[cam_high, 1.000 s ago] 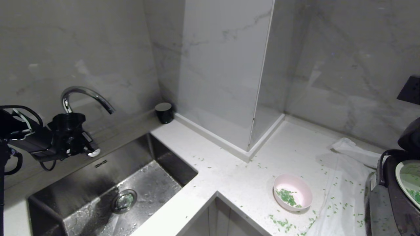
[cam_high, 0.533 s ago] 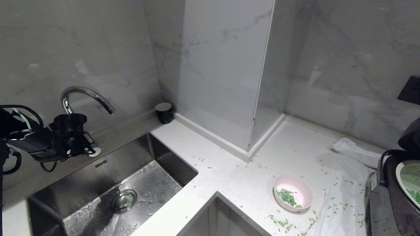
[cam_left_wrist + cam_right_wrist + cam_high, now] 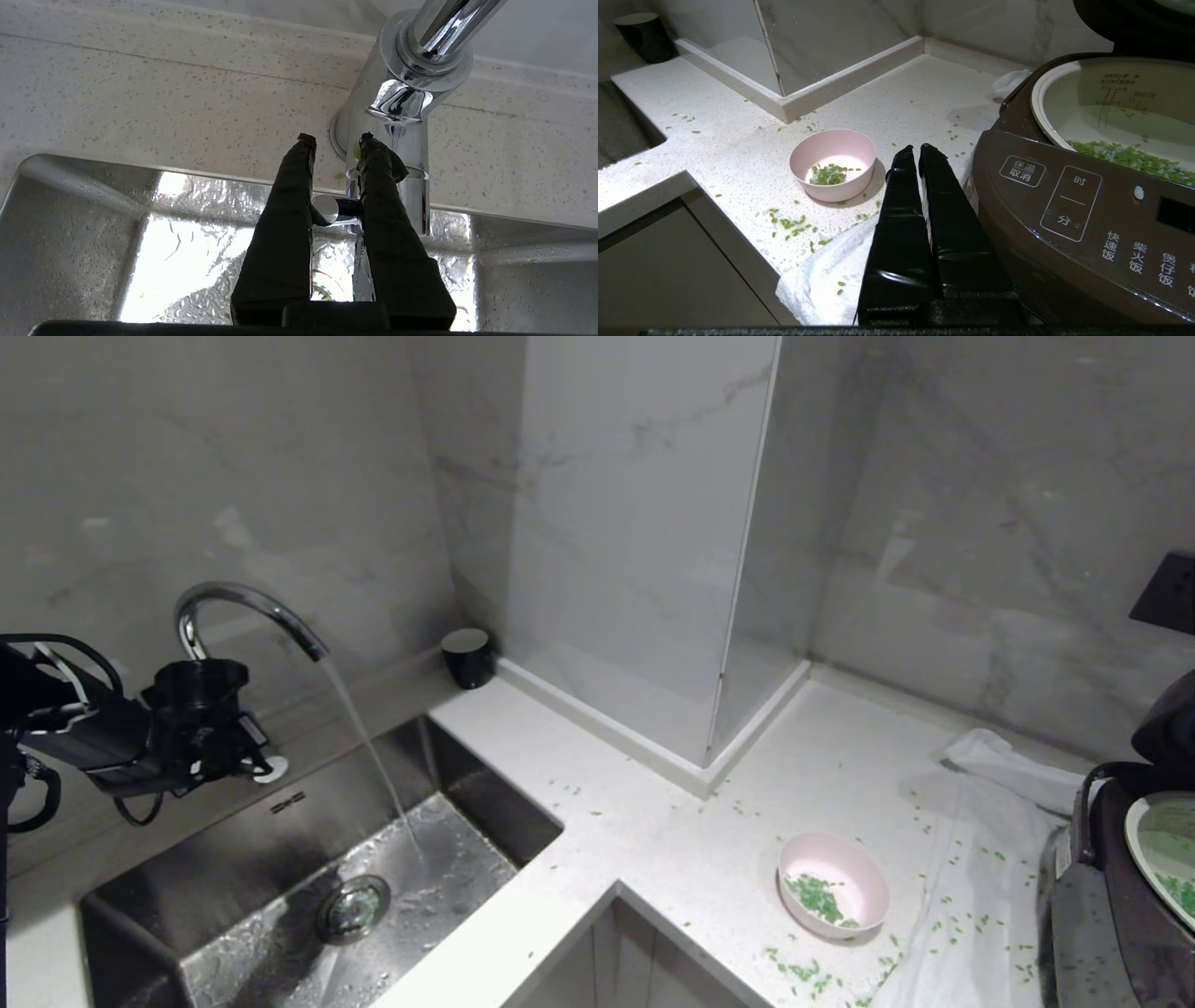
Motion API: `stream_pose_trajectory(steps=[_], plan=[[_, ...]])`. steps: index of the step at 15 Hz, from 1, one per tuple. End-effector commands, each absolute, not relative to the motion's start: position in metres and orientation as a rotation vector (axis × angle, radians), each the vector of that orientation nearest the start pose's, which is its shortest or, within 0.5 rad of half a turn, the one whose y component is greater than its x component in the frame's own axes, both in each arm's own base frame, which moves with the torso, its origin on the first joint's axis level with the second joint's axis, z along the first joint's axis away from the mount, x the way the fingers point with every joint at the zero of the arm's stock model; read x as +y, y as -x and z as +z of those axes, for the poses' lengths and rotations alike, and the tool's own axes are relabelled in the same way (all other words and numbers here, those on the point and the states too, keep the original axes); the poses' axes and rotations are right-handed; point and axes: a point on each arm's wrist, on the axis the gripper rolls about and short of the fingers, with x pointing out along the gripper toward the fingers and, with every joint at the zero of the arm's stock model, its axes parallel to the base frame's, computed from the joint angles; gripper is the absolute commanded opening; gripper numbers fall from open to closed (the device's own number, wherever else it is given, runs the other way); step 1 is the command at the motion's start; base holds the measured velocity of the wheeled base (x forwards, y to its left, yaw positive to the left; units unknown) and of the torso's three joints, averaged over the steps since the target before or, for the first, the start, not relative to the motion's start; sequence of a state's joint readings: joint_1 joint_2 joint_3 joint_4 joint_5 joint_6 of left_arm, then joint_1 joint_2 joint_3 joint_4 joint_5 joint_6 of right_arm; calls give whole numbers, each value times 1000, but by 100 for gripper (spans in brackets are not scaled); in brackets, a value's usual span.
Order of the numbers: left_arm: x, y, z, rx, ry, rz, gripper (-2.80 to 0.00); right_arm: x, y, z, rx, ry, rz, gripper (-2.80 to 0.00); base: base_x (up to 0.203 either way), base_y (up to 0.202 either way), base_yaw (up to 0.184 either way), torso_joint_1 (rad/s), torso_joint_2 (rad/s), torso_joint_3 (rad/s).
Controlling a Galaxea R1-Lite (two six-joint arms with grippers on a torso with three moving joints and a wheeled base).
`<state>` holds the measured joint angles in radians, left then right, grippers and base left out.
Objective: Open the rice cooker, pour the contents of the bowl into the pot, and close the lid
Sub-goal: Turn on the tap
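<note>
Head view: left pincer (image 3: pixel 266 761) sits at the far left by the faucet (image 3: pixel 245 611), over the back edge of the steel sink (image 3: pixel 308 877); its fingers can't be made out from this side. Water runs from the spout in a thin stream into the basin, near the drain (image 3: pixel 353 907). A small black cup (image 3: pixel 467 656) stands in the wall corner. The bowl (image 3: pixel 833 883), pale pink w/ a few green bits of the contents (image 3: pixel 817 896) inside, rests upright on the white tabletop (image 3: pixel 653 821), just beside a white cloth (image 3: pixel 980 859); more green bits lie scattered on both. The rice cooker (image 3: pixel 1111 905) shows at the right edge, lid up, the pot (image 3: pixel 1162 854) w/ green grains partly visible. Left wrist view: left pincer (image 3: pixel 335 137) has its two dark fingers (image 3: pixel 285 224) a narrow gap apart, straddling the faucet's short lever (image 3: pixel 327 210), tips near the chrome base; contact w/ the lever can't be told. Right wrist view: right pincer (image 3: pixel 915 150) is closed, fingers pressed together, empty, hanging above the cloth (image 3: pixel 826 275) betw. the bowl (image 3: pixel 833 163) and the cooker (image 3: pixel 1064 224). The pot (image 3: pixel 1111 112) is open to view, a layer of green contents (image 3: pixel 1129 156) on its bottom. The lid (image 3: pixel 1134 18) stands raised behind it.
</note>
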<state>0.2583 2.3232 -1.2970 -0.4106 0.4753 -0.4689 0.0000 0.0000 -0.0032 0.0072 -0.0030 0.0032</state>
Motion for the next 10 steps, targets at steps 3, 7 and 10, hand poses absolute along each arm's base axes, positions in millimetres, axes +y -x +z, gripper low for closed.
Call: stream_pose_trajectory(steps=[3,7,10], plan=[[126,-429,41,449,367,854,-280,0,23,76,3,-3,-3,-280,0,0,0,0,0,0],[126,-428,48,438,368,851,-280,0,23,76,3,-3,-3,-280,0,0,0,0,0,0],[126,-428,47,442,369,850,-280,0,23,76,3,-3,-3,-280,0,0,0,0,0,0]])
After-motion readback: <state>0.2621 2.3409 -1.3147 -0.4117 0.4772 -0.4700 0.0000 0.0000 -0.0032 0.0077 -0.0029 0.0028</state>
